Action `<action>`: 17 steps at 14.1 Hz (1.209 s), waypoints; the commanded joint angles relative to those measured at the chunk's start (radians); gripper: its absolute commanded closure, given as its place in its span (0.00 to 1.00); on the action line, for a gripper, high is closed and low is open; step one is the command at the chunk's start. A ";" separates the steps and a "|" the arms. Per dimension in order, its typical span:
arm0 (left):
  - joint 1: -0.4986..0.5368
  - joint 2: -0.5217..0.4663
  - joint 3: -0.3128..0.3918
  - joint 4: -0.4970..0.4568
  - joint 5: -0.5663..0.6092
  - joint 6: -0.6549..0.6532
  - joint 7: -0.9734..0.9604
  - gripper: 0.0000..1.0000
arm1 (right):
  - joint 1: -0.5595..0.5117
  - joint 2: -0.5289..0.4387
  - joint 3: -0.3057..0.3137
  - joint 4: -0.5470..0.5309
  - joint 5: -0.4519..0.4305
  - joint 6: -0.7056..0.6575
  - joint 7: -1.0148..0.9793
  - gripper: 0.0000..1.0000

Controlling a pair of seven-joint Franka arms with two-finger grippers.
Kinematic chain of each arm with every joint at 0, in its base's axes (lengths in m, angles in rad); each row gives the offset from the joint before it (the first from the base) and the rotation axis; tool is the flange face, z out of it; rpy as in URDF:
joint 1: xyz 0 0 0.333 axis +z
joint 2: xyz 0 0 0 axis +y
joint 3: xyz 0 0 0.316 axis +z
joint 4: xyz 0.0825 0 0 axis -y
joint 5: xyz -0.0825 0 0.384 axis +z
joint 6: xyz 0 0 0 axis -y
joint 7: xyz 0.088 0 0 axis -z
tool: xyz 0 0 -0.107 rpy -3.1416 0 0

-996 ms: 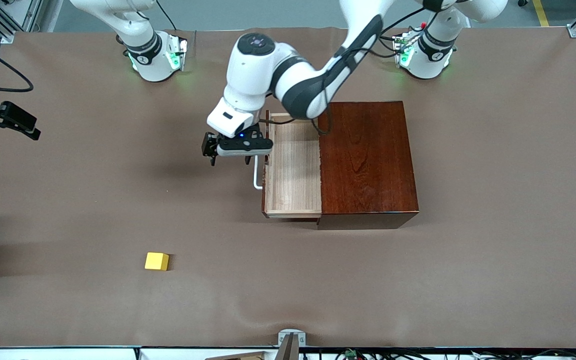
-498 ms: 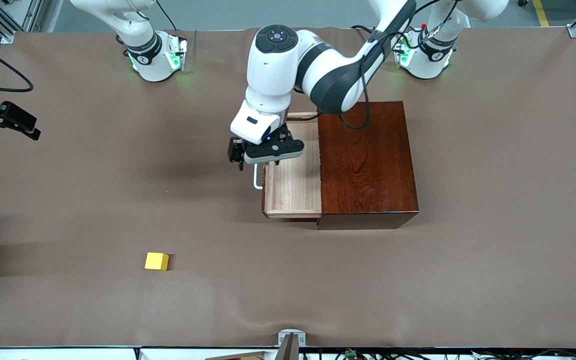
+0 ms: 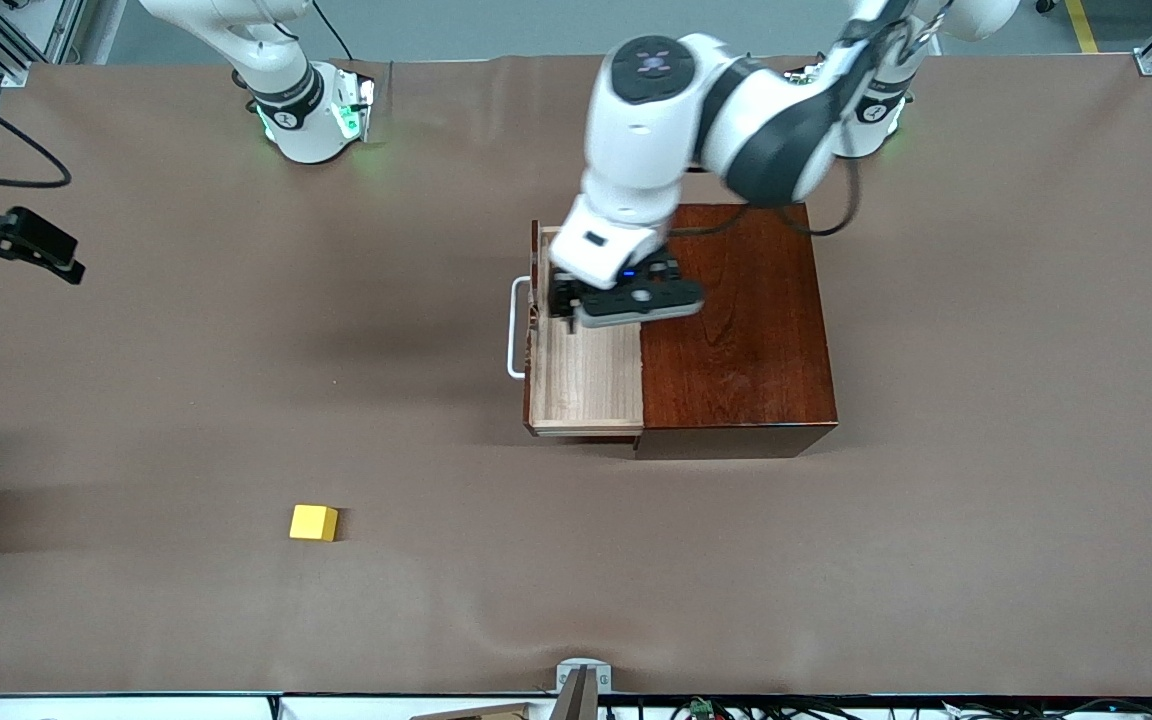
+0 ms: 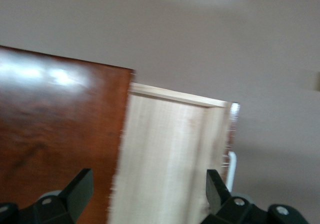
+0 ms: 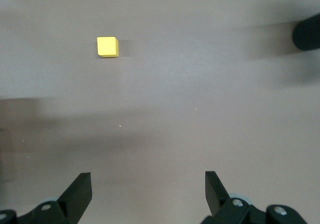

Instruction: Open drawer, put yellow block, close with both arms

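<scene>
Left gripper (image 3: pixel 604 312) hangs over the open drawer (image 3: pixel 586 375) of the wooden box (image 3: pixel 736 320), fingers spread wide, holding nothing. Right gripper (image 5: pixel 145 189), which I see at the table's edge, appears equally spread and empty. Yellow block (image 3: pixel 313 522) sits on the table (image 3: pixel 986 500), nearer the front camera than the drawer.

Brown table (image 3: pixel 986 520) — wooden box (image 3: pixel 736 320), yellow block (image 3: pixel 313 522)
</scene>
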 commanded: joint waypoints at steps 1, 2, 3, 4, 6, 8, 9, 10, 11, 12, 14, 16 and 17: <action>0.085 -0.136 -0.011 -0.164 -0.008 0.005 0.114 0.00 | 0.059 0.077 0.000 0.023 0.004 0.063 0.006 0.00; 0.120 -0.149 -0.011 -0.186 -0.013 0.004 0.159 0.00 | 0.075 0.104 0.002 0.025 0.003 0.079 0.006 0.00; 0.151 -0.160 -0.013 -0.209 -0.013 -0.007 0.206 0.00 | 0.100 0.132 0.002 0.034 0.000 0.090 0.006 0.00; 0.183 -0.176 -0.013 -0.232 -0.013 -0.018 0.252 0.00 | 0.124 0.157 0.000 0.051 0.000 0.094 0.008 0.00; 0.267 -0.204 -0.013 -0.269 -0.013 -0.025 0.364 0.00 | 0.148 0.198 0.002 0.078 0.003 0.096 0.022 0.00; 0.343 -0.212 -0.013 -0.283 -0.014 -0.027 0.452 0.00 | 0.174 0.258 0.002 0.115 0.001 0.128 0.026 0.00; 0.372 -0.212 -0.013 -0.287 -0.014 -0.037 0.487 0.00 | 0.177 0.305 0.002 0.156 0.026 0.154 0.041 0.00; 0.398 -0.213 -0.013 -0.289 -0.014 -0.059 0.519 0.00 | 0.175 0.351 0.000 0.210 0.059 0.166 0.072 0.00; 0.429 -0.218 -0.013 -0.289 -0.014 -0.094 0.555 0.00 | 0.178 0.403 0.000 0.274 0.067 0.168 0.097 0.00; 0.470 -0.230 -0.013 -0.289 -0.014 -0.111 0.598 0.00 | 0.181 0.457 0.000 0.342 0.067 0.166 0.130 0.00; 0.568 -0.244 -0.014 -0.289 -0.029 -0.119 0.714 0.00 | 0.191 0.555 0.000 0.437 0.067 0.175 0.149 0.00; 0.651 -0.250 -0.014 -0.289 -0.086 -0.125 0.806 0.00 | 0.204 0.618 -0.003 0.460 0.061 0.244 0.173 0.00; 0.694 -0.255 -0.014 -0.290 -0.111 -0.130 0.852 0.00 | 0.208 0.647 -0.003 0.456 0.055 0.283 0.190 0.00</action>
